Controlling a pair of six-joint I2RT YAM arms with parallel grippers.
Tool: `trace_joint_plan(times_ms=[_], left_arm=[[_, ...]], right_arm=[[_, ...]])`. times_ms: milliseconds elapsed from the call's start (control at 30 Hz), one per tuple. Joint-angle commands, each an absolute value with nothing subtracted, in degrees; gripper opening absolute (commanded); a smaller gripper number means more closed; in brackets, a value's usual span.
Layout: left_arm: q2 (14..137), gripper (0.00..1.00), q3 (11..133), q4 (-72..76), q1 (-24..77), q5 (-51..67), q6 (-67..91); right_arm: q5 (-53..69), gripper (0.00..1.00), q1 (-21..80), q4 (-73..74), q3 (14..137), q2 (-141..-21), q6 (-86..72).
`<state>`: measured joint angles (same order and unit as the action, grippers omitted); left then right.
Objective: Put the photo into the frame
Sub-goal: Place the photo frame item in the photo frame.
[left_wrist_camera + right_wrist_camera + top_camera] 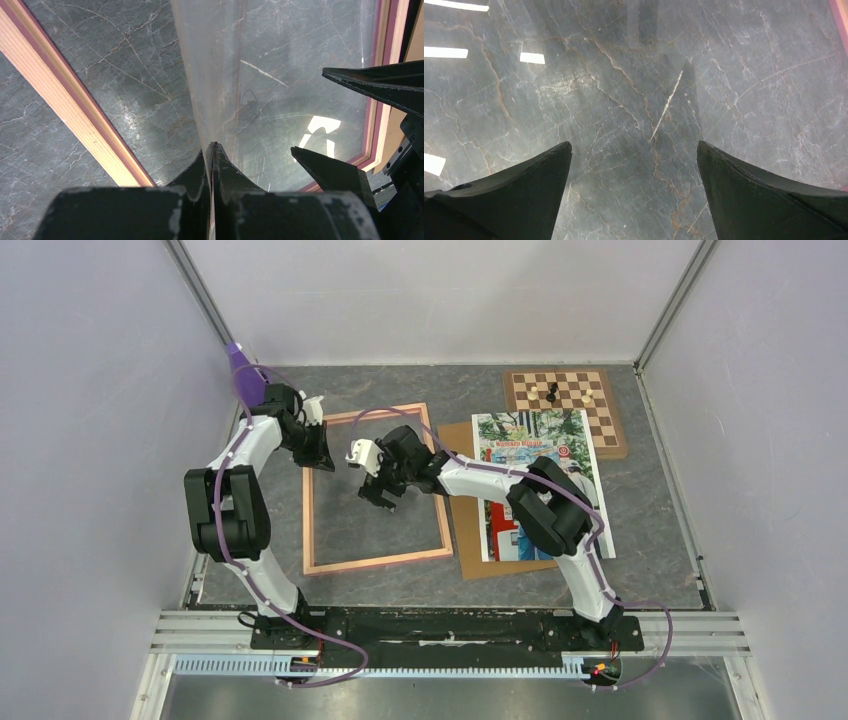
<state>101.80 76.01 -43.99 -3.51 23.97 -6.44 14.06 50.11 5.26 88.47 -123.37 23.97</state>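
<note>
The frame (pixel 378 562) lies flat on the table at centre left, with the grey table showing through its opening. Its wood-and-pink rail shows in the left wrist view (pixel 75 110). The photo (pixel 540 480) lies to its right on a brown backing board (pixel 462 540). My left gripper (pixel 320 445) is at the frame's upper left, shut (pixel 214 145) on the edge of a clear pane (pixel 215 75) that reaches out over the opening. My right gripper (pixel 378 485) is open and empty above the opening (pixel 634 150), with its fingers (pixel 325 170) close to the pane.
A brown-and-cream chessboard (pixel 566 405) with a few pieces stands at the back right, behind the photo. A purple object (pixel 240 370) leans at the back left wall. Walls close in the table on three sides. Light reflections lie on the pane under my right gripper.
</note>
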Motion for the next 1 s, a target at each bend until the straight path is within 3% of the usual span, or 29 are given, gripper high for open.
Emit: trace_joint_plan(times_ms=[0, 400, 733, 967], left_arm=[[102.8, 0.05, 76.29, -42.13, -3.33, 23.13, -7.63], [102.65, 0.08, 75.06, -41.97, -3.33, 22.59, -7.63], [102.58, 0.3, 74.54, -41.92, -3.33, 21.71, -7.67], [102.32, 0.34, 74.18, -41.92, -3.33, 21.38, -7.9]], right_arm=[[15.56, 0.99, 50.36, 4.57, 91.39, -124.74, 23.64], [16.2, 0.99, 50.37, 4.66, 93.54, -126.97, 24.2], [15.65, 0.99, 50.39, 4.55, 93.27, -127.42, 25.14], [15.31, 0.99, 50.38, 4.29, 93.05, -127.93, 25.14]])
